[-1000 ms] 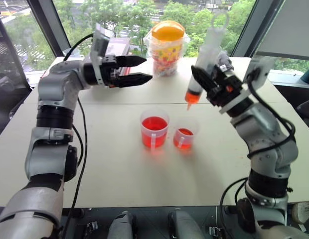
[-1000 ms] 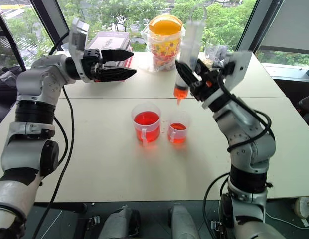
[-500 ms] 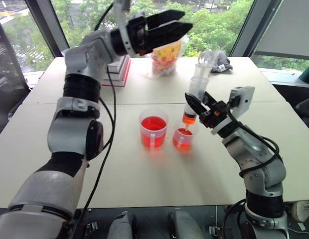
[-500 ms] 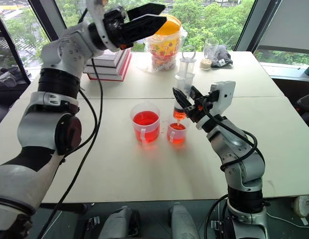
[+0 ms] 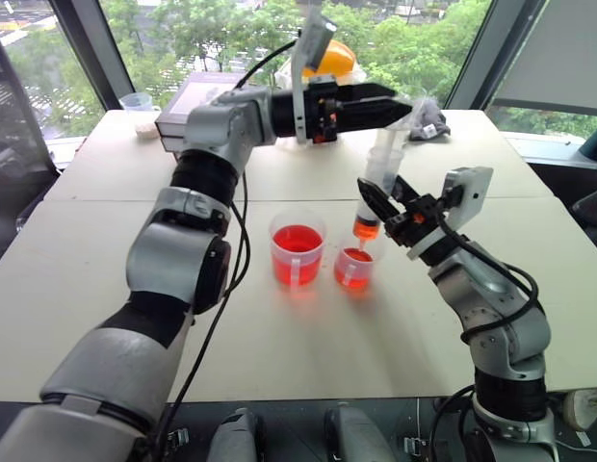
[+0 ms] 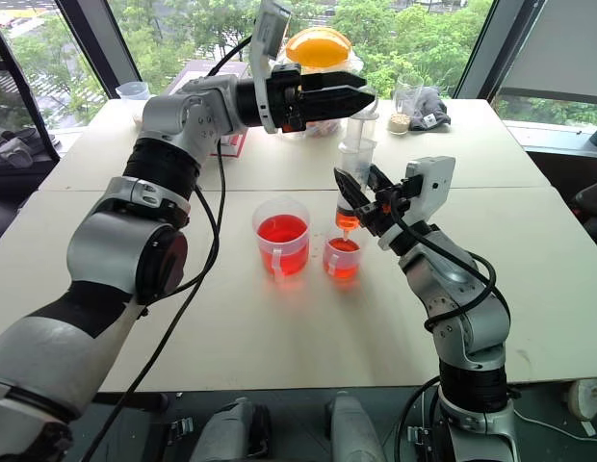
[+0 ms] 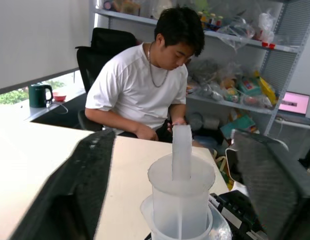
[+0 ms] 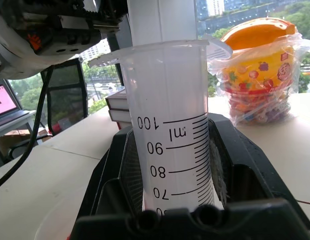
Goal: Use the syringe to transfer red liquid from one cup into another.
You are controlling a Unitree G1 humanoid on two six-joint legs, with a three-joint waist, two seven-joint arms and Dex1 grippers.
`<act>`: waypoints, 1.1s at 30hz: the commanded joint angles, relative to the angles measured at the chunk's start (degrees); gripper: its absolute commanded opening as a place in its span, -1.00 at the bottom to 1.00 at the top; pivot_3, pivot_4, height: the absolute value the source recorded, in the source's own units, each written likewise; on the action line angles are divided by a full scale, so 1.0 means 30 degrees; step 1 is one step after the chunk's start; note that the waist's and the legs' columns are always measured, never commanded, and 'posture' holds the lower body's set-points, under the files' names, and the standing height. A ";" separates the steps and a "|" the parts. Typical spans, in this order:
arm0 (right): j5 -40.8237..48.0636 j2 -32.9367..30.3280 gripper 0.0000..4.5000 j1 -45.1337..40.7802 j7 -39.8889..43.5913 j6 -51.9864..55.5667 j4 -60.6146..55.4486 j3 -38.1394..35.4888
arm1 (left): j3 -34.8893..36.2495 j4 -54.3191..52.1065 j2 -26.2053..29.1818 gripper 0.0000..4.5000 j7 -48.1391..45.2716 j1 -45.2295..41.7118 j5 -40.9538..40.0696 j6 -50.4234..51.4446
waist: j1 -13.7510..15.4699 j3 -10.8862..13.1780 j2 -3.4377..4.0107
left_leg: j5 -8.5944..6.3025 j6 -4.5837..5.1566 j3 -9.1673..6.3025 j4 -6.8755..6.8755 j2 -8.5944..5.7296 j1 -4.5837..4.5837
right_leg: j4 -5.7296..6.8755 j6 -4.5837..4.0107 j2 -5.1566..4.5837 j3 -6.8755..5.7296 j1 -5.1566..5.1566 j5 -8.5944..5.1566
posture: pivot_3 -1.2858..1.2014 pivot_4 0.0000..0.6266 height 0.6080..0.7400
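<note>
The syringe [image 5: 380, 178] stands nearly upright with my right gripper [image 5: 387, 199] shut on its barrel. Red liquid [image 5: 366, 229] fills its lowest part, and the orange-red tip hangs just over the smaller cup [image 5: 353, 270], which holds red liquid. The larger cup [image 5: 298, 254], also holding red liquid, stands right beside it on its left. My left gripper [image 5: 400, 108] reaches in level from the left at the plunger's top. In the left wrist view the plunger [image 7: 181, 165] rises between its two fingers [image 7: 90, 190], which stand apart from it on either side, open.
At the back of the white table [image 5: 231, 327] are a bagged jar with an orange lid [image 6: 318, 46], a stack of books [image 5: 197, 91], a small clear cup [image 5: 137, 100], another clear cup with whitish contents [image 6: 406, 100] and a dark cloth [image 6: 435, 100]. A person [image 7: 145, 90] sits beyond the table.
My left arm swung right, bringing its gripper to the plunger's top, with fingers narrower than before. The right gripper lowered the syringe tip to the smaller cup, then held still.
</note>
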 commanded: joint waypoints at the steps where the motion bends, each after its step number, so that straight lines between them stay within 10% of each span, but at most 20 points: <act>1: -0.0038 -0.0060 -0.37 -0.0146 0.0008 -0.0427 -0.0684 -0.0085 | 0.0392 -0.0061 -0.0115 -0.27 0.0014 -0.0802 0.0004 -0.0308 | -0.0004 0.0000 0.0000 | -0.0001 0.0002 0.0002 0.0001 -0.0002 0.0000 | -0.0001 0.0000 -0.0004 0.0002 0.0001 0.0000 | 0.03 -0.52 1.00; 5: -0.0061 -0.0098 -0.37 -0.0210 0.0012 -0.0379 -0.0718 -0.0117 | 0.0152 -0.0252 -0.0188 -0.98 -0.0405 -0.0648 0.0106 -0.0211 | -0.0012 0.0000 0.0000 | -0.0002 0.0003 -0.0001 0.0001 -0.0002 -0.0002 | 0.0000 0.0000 -0.0002 0.0001 -0.0001 0.0000 | 0.03 -0.52 1.00; 33: 0.1114 -0.1516 -0.37 -0.1789 -0.0418 0.1207 -0.2101 -0.1285 | -0.1943 -0.2365 -0.0517 -0.98 -0.1963 0.2573 0.1899 -0.0448 | -0.0013 0.0000 0.0000 | -0.0001 0.0003 -0.0001 0.0005 -0.0001 -0.0002 | 0.0005 0.0000 -0.0003 0.0002 0.0000 0.0001 | 0.03 -0.52 1.00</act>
